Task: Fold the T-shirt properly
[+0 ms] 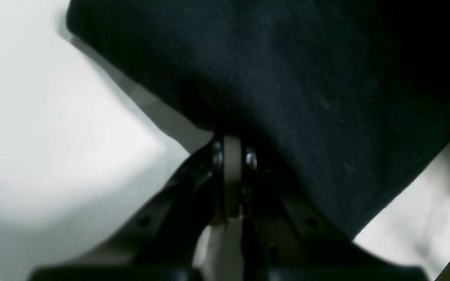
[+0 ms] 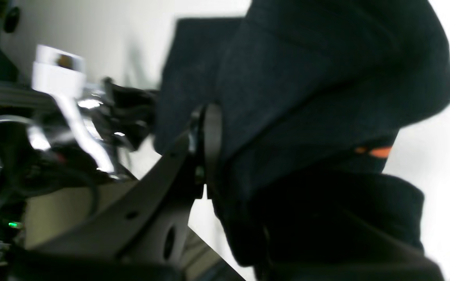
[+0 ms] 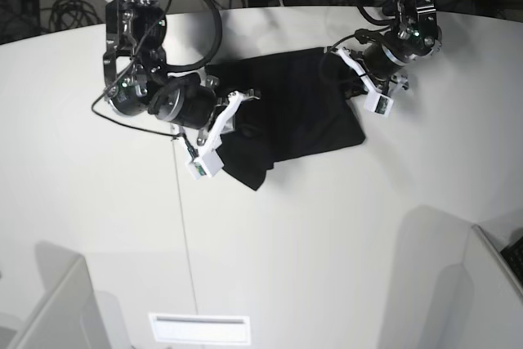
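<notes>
The black T-shirt (image 3: 302, 112) lies bunched on the white table (image 3: 327, 226), plain side up, between my two arms. My left gripper (image 3: 347, 71) is at the shirt's far right edge. In the left wrist view the left gripper (image 1: 233, 142) is shut on the black cloth (image 1: 307, 78), which is lifted off the table. My right gripper (image 3: 241, 114) is at the shirt's left edge. In the right wrist view the right gripper (image 2: 213, 156) is shut on a thick fold of the shirt (image 2: 307, 78). A small orange bit of the print (image 2: 377, 151) peeks out.
A thin seam (image 3: 181, 226) runs down the table. A white slot (image 3: 198, 328) sits at the near edge, with grey partitions at both near corners. Cables lie behind the table. The left arm with its white camera mount (image 2: 57, 74) shows in the right wrist view.
</notes>
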